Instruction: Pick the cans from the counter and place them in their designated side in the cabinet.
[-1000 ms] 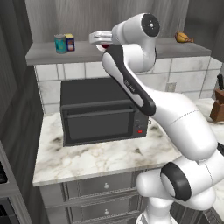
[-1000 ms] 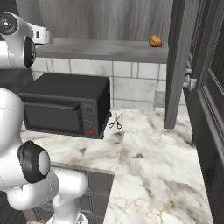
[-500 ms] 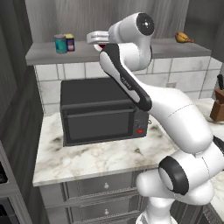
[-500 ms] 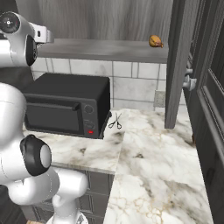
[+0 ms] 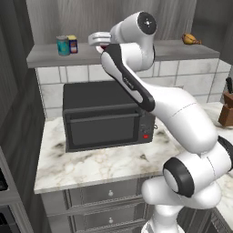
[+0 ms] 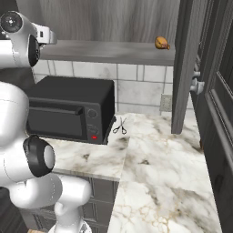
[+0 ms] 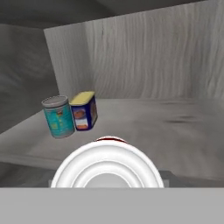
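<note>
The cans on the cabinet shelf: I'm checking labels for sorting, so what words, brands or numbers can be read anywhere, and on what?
None can be read.
Teal can: label has blurred marks, no legible words.
Yellow-topped blue can: a picture patch, no readable text.
Red can in the gripper: label hidden.
Microwave: a dial and red button, no readable markings.

White glossy arm, rounded links, dark joint discs.

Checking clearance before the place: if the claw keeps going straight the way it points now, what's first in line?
Probably nothing until the cabinet back wall. The claw holds the red can over the shelf; the teal can and yellow-topped can sit off to one side. Depth is uncertain.
</note>
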